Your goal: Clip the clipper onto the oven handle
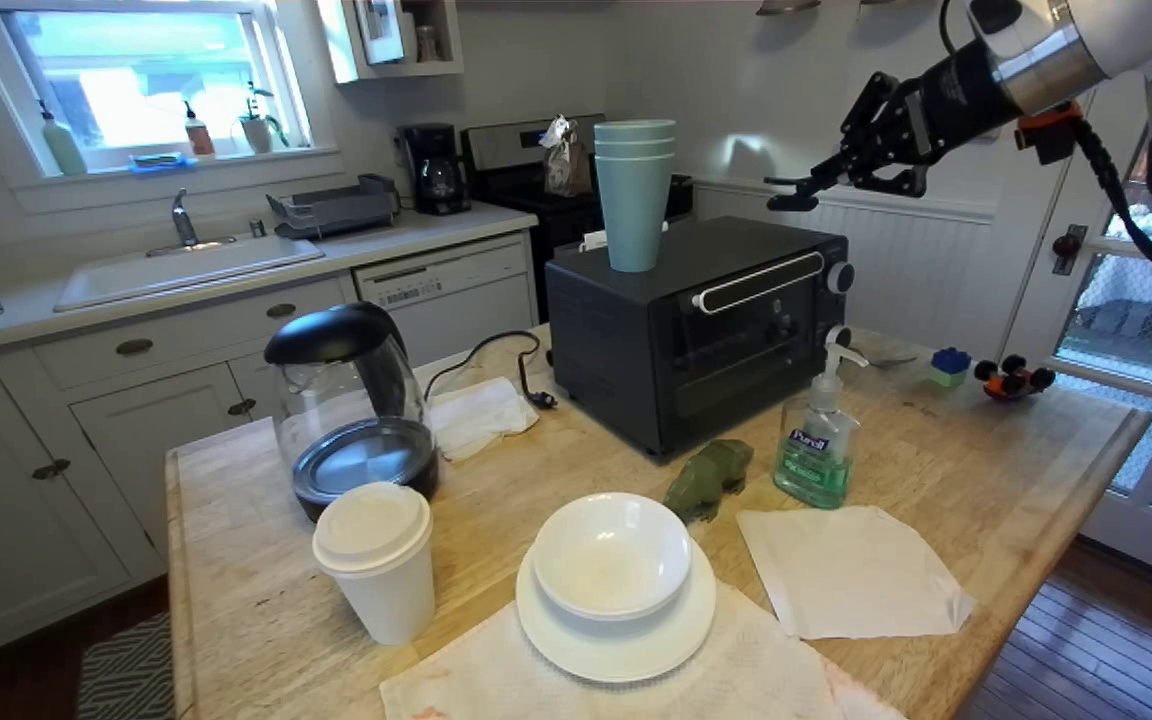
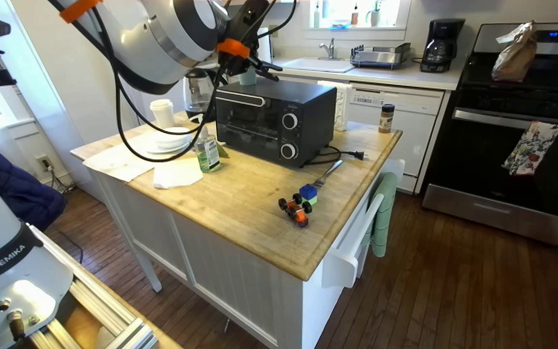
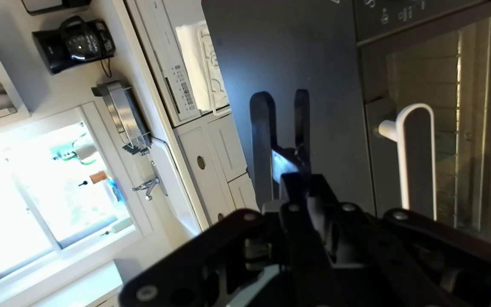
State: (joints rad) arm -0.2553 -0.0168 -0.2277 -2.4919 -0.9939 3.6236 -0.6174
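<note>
The clip (image 3: 262,140) is black, with two long, narrow prongs, round-ended and standing apart at the tips; it is held in the gripper (image 3: 301,185), raised above the toaster oven (image 1: 696,335) and apart from the oven handle (image 1: 758,283). The oven handle runs horizontally across the upper front, standing off from it: a long bar with rounded ends, pale-edged and dark-faced.

Wrist view: clipper (image 3: 263,128) back end hidden in end effector (image 3: 306,185), which blurs toward 6 o'clock; oven handle (image 3: 403,162) lower end hidden behind it. In an exterior view: arm (image 1: 1136,32) cropped at 2 o'clock, desk (image 1: 266,620) at 6. In an exterior view: cups (image 2: 247,77) partly blocked.
</note>
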